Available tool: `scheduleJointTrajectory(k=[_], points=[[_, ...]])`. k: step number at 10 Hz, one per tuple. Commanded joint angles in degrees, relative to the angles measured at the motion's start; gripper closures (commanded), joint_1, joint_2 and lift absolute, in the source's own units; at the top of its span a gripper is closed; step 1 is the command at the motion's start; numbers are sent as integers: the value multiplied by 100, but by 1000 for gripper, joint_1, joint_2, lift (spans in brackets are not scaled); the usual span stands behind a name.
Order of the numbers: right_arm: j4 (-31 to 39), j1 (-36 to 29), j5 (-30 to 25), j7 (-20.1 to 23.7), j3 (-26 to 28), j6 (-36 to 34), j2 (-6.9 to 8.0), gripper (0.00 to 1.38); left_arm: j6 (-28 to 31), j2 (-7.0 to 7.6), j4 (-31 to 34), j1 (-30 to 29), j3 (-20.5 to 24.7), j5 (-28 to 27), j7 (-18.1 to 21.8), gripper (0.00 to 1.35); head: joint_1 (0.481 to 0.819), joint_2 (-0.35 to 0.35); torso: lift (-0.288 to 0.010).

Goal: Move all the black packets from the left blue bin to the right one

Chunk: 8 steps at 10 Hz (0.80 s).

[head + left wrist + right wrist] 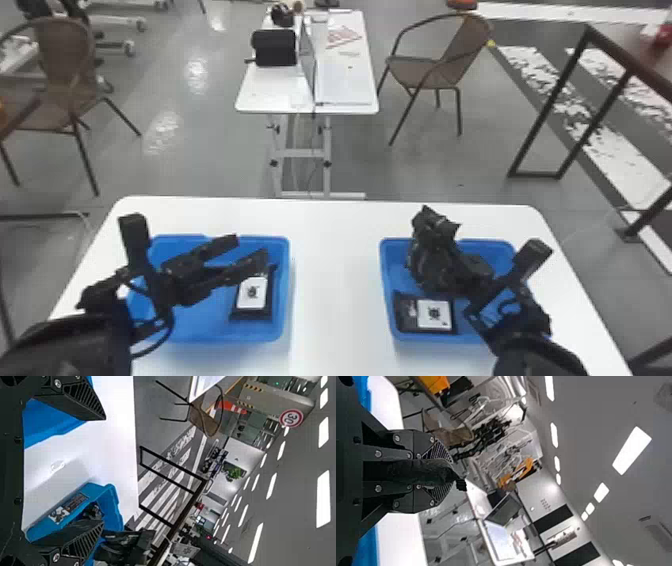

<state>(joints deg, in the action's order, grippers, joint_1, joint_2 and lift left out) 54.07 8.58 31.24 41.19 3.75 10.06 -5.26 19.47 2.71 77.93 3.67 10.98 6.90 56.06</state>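
Observation:
In the head view, my left gripper [249, 251] stands open above the left blue bin [210, 336]. Beneath its lower finger a black packet [247, 314] with a white label lies at that bin's right side. My right gripper [440, 227] is over the right blue bin [385, 260], shut on a crumpled black packet [419, 267]. Another labelled black packet [434, 315] lies flat at the near left of the right bin. The left wrist view has my left gripper [104, 470] with its fingers wide apart. In the right wrist view, my right gripper [442, 471] pinches a dark packet [421, 473].
Both bins rest on a white table [335, 280], with a strip of tabletop between them. Beyond its far edge stand a second white table [345, 85], two chairs and a dark metal frame [545, 115]. My right arm shows beyond the right bin's rim [119, 510] in the left wrist view.

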Motion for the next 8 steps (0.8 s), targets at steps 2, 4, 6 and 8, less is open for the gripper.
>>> scheduleJointTrajectory(k=[2, 4, 6, 8], points=[[-1144, 478, -409, -111, 407, -4, -213, 1116, -49, 36, 170, -165, 335, 48, -34, 283, 695, -53, 0], [-1742, 794, -1217, -507, 1014, 269, -230, 363, -58, -201, 170, -173, 572, -207, -43, 292, 695, -72, 0], [-951, 381, -1077, -1509, 1014, 691, -222, 76, 21, -286, 179, -208, 731, -409, -201, 295, 695, -124, 0], [-11, -128, -303, -1597, 1005, 1042, 7, 168, 522, -286, 179, -235, 651, -637, -772, 297, 695, -152, 0]])
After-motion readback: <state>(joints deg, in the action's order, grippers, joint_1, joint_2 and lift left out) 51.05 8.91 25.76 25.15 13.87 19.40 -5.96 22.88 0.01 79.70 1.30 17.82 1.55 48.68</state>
